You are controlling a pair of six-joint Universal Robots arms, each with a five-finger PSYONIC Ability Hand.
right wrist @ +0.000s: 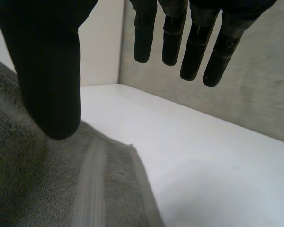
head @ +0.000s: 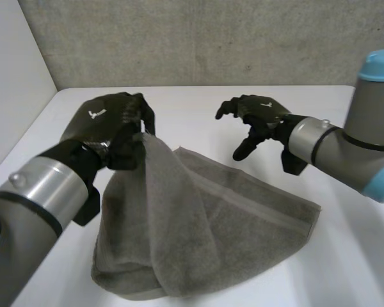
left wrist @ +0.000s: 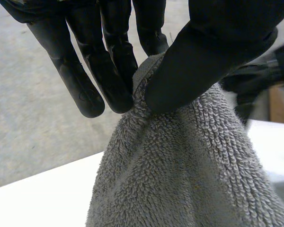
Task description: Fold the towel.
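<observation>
The left hand (left wrist: 199,61) pinches the towel (head: 198,236) at a raised corner to carry it over; the right hand (head: 259,118) hovers released above the table (head: 345,256).

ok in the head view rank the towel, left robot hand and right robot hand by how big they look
1. towel, clearly largest
2. left robot hand
3. right robot hand, clearly smaller, so the order of the two hands is clear

Left hand (head: 104,125) pinches towel (head: 198,236) — right hand (head: 259,116) loose
</observation>
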